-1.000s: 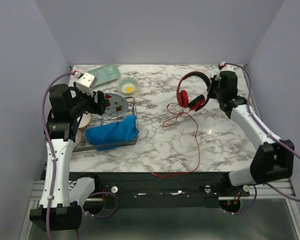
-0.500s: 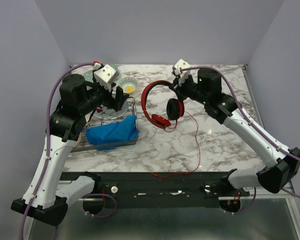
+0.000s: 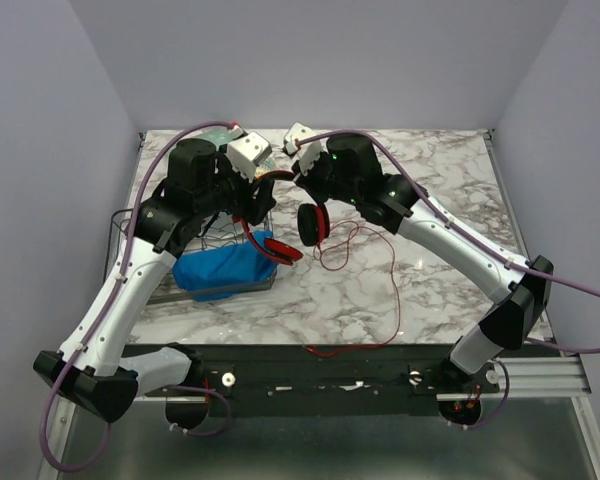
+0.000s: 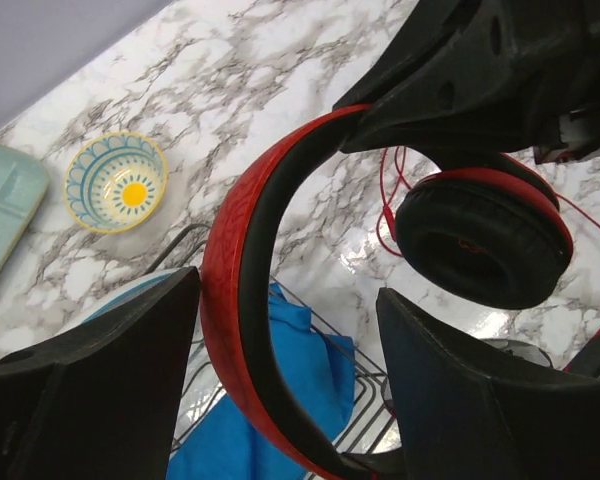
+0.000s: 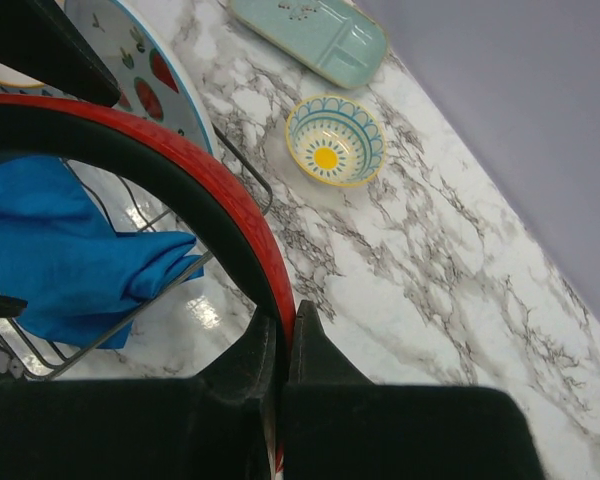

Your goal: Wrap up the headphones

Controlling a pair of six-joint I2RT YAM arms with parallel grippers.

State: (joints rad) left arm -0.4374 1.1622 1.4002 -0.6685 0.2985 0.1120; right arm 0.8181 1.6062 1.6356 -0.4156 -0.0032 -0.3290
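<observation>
The headphones (image 3: 280, 248) were held up off the marble table (image 3: 450, 170). In the overhead view they sat centre-left, by the upper right corner of the blue cloth (image 3: 225, 268) lying in the wire rack (image 3: 166, 290).

The right gripper (image 5: 283, 330) was pressed together on the red headband (image 5: 210, 190), pinching it at bottom centre of its own view.

The left gripper (image 4: 285, 300) stood spread wide, with the headband arc running between its fingers (image 4: 100, 370). Whether either finger touched it could not be told.

One cup (image 4: 480, 240), black pad toward the camera, hung at the right of the left wrist view.

The thin red cable (image 3: 396, 300) trailed down across the marble to the table's near edge, lower centre.

A patterned bowl (image 5: 335, 140) and a pale green tray (image 5: 310, 35) lay near the top of the right wrist view.
</observation>
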